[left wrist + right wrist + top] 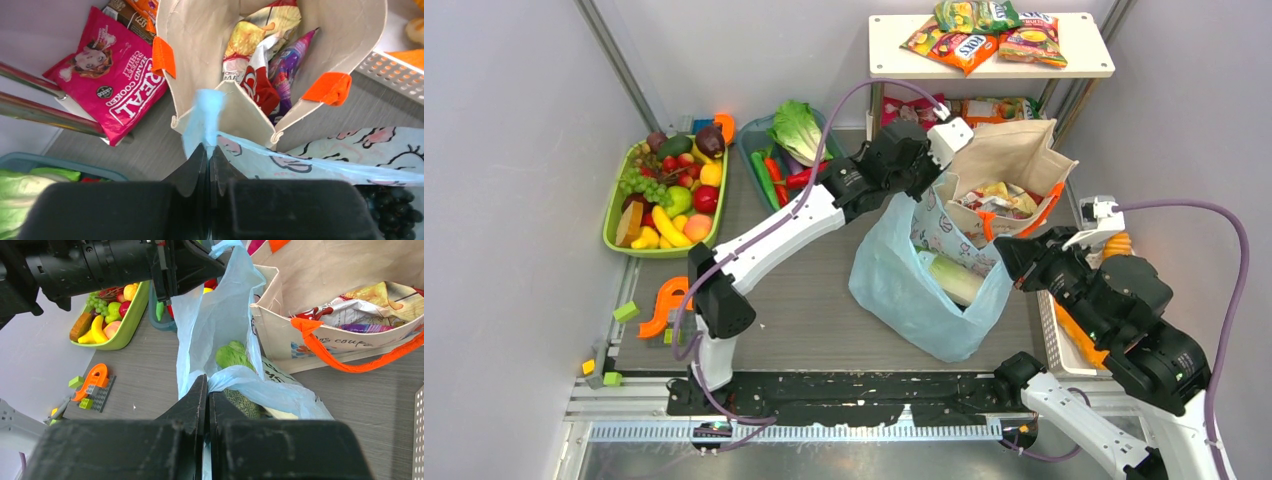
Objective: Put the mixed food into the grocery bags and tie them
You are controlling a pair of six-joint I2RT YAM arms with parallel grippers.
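The light-blue plastic bag (904, 285) stands mid-table, stretched open between both grippers. My left gripper (921, 188) is shut on its far handle (204, 117). My right gripper (1007, 255) is shut on its near handle (235, 377). Inside lie a pale-green cabbage (954, 277) and a netted green melon (240, 402). Behind it stands the beige canvas tote (1014, 160) with orange handles (325, 352), holding several snack packets (267, 55). A pink packet (112, 75) lies left of the tote.
A green tray of toy fruit (664, 190) and a teal tray of vegetables (789, 150) sit at back left. A white shelf (989, 50) holds more packets. A white mesh basket (1064, 330) is at right. Orange and green blocks (659, 305) lie at front left.
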